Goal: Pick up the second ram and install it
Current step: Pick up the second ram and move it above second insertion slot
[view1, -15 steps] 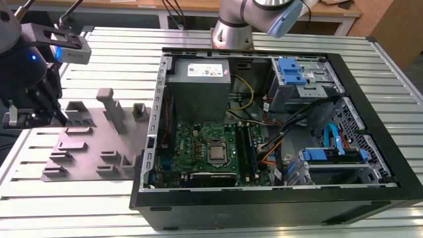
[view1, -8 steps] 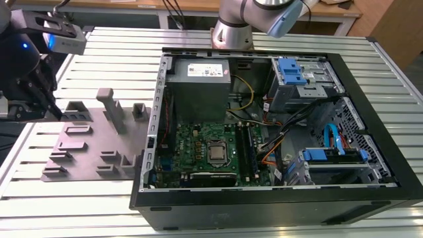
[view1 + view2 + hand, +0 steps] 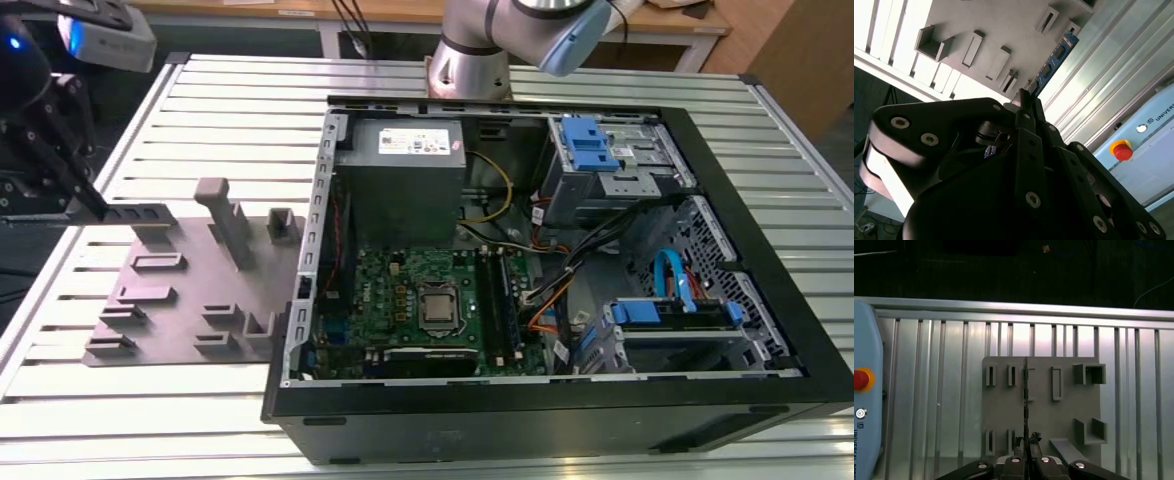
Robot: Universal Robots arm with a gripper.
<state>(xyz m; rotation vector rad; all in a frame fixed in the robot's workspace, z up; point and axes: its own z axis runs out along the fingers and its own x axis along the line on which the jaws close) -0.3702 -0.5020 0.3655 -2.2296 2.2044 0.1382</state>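
The tool [image 3: 1026, 97] is closed on the middle of the second ram [image 3: 1056, 56], the strip being held edge-on over the grey holder plate [image 3: 1004, 410]. Tilt or slip of the strip is judged possible, so little of it being clamped. To the exterior view's right of the plate, the motherboard [image 3: 394, 290] is housed in the open computer case [image 3: 534, 420].

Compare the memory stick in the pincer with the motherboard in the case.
The memory stick is a slim narrow strip; the motherboard is a broad board. The stick is clamped in the pincer above the gray holder plate; the motherboard lies flat inside the open computer case. Both are circuit boards carrying chips.
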